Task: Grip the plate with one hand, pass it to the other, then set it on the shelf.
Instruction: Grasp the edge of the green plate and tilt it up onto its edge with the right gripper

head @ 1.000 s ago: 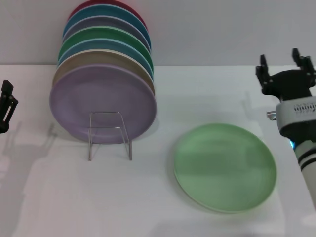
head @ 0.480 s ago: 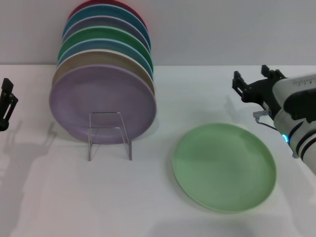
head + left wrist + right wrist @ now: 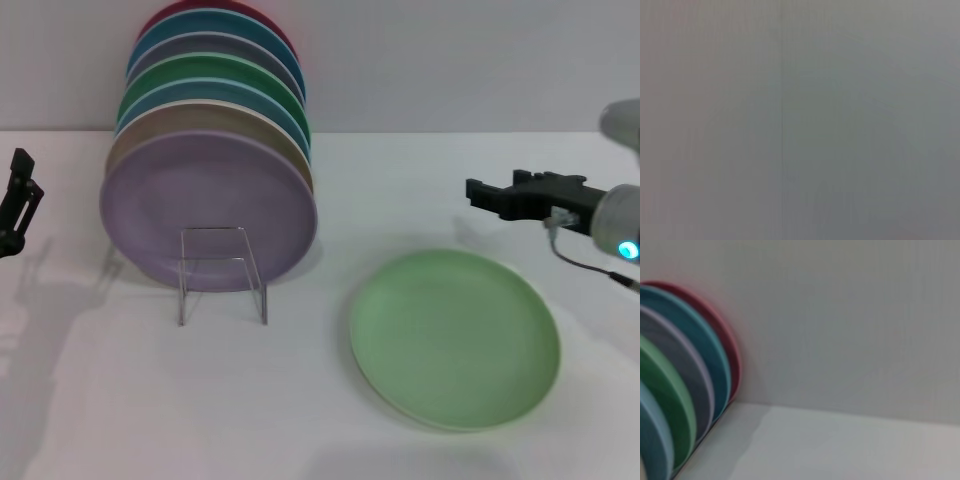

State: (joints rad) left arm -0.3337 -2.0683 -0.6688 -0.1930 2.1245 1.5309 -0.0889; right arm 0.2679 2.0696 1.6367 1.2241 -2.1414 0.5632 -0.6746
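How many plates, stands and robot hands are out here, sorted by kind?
Plates standing on edge in the row: 7
Pale mint-green plate lying flat on the table: 1
Wire plate stand: 1
Grippers: 2, the left gripper and the right gripper
Total: 11

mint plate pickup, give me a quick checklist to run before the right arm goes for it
1. Mint plate lies flat on the table, nothing on it: ok.
2. Right end effector lined up with the plate: not ok, it sits beyond the far rim, above the table, pointing toward the robot's left.
3. Right end effector open for the rim: ok.
4. Left end effector out of the way at the table's left edge: ok.
5. Shelf has room for another plate: cannot tell; a lilac plate stands right behind its front loop.
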